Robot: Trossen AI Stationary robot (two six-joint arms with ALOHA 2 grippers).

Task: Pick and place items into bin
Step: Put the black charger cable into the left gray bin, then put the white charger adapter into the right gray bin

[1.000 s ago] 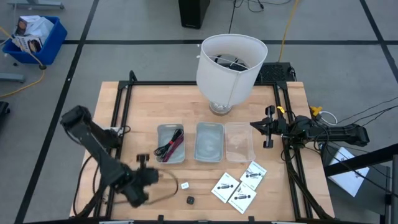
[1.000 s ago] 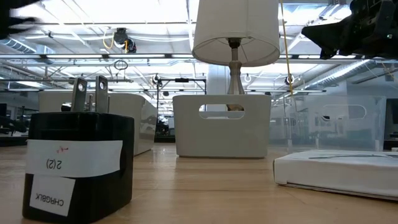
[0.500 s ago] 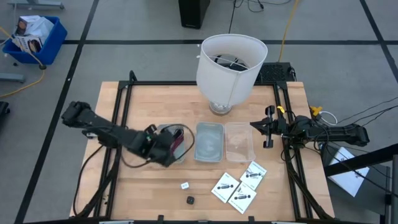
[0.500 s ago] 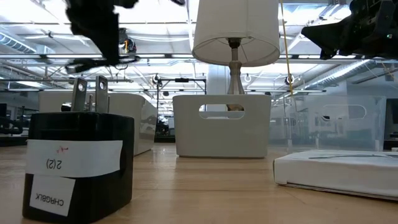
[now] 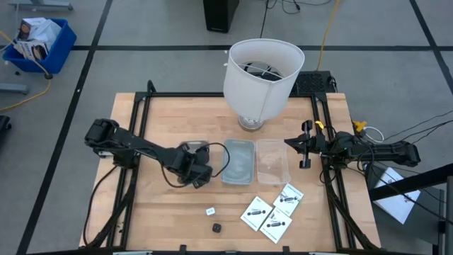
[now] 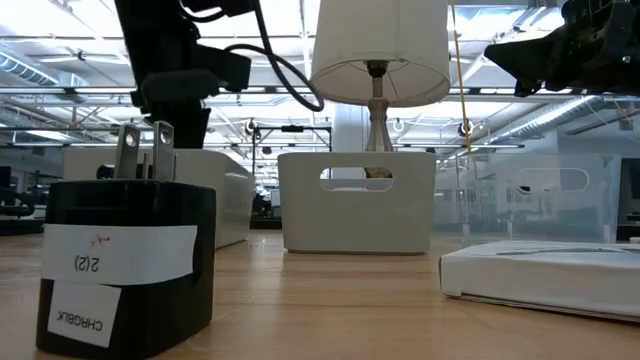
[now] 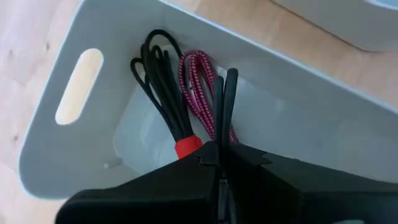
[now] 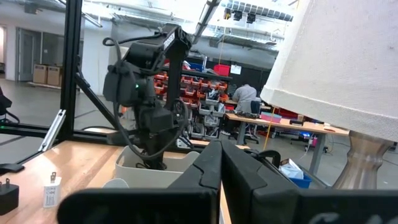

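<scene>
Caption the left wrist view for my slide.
Shut left gripper over a grey bin holding black and magenta cable bundles.

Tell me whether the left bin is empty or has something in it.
Not empty. The left bin holds a black cable bundle and a magenta one; the shut left gripper hangs over them.

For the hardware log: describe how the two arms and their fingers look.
Both arms are dark, jointed, near-black. The left arm trails a black cable that loops beside its gripper; its fingers are thin, flat black blades. The right arm shows small yellow parts near its gripper; its fingers are black, angular wedges.
</scene>
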